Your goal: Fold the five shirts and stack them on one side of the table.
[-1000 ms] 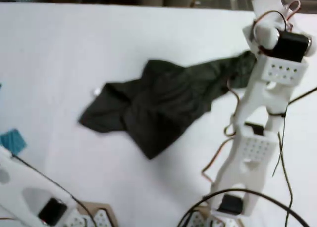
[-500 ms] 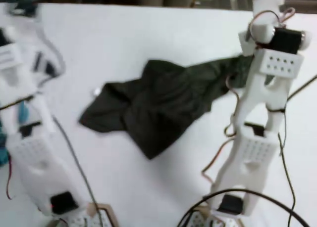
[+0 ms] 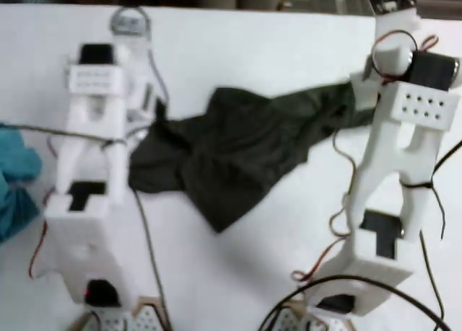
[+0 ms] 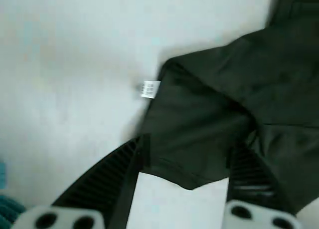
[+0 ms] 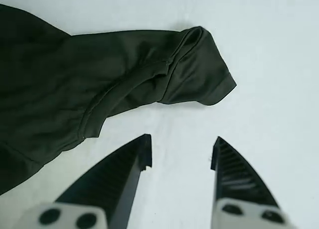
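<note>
On white table point(image 3: 238, 273): dark shirt point(image 3: 238, 151) (crumpled); left fingers point(image 4: 109, 174), right fingers point(image 5: 117, 174) spread; teal cloth point(image 3: 14, 176) aside.

Matt dark cloth shirt point(image 3: 238, 151) on smooth white table point(image 3: 253, 42).

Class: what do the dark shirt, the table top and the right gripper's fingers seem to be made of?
Dark shirt: thin, soft, matte knit fabric, probably; it drapes in loose folds with stitched hems.
Table top: smooth matte white, cloth or laminate, unclear.
Fingers of the right gripper: black hard plastic, apparently; ridged inner faces.
</note>
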`<control>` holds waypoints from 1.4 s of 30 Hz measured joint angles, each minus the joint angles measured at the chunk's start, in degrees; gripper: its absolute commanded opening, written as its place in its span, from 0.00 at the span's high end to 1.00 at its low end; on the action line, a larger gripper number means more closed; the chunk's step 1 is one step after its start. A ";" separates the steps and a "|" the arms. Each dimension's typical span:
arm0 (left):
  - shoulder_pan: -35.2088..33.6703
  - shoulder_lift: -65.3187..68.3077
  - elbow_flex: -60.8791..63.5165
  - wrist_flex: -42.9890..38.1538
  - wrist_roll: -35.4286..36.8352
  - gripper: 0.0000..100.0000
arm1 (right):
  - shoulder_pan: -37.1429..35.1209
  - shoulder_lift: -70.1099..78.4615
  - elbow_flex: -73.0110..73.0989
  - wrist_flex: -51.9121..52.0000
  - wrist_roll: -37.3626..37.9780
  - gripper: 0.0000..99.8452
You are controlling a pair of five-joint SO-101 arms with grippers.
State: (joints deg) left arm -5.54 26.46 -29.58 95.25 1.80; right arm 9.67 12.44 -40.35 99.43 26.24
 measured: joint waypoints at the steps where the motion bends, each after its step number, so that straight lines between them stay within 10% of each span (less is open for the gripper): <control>1: 1.58 0.00 0.97 0.00 2.99 0.73 | 0.18 -0.09 0.62 -0.18 0.00 0.80; 6: 4.84 0.00 1.67 -0.18 16.79 0.73 | 0.62 -0.18 1.05 -0.18 0.00 0.80; 24: 7.65 6.59 13.45 -8.70 10.90 0.73 | 0.62 -0.18 1.05 -0.18 0.00 0.80; 42: 10.20 21.19 -15.30 1.41 8.35 0.73 | 0.62 -0.18 1.05 -0.18 0.00 0.80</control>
State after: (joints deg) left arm 4.66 47.65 -44.88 96.66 10.15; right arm 10.29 12.26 -39.30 99.25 26.24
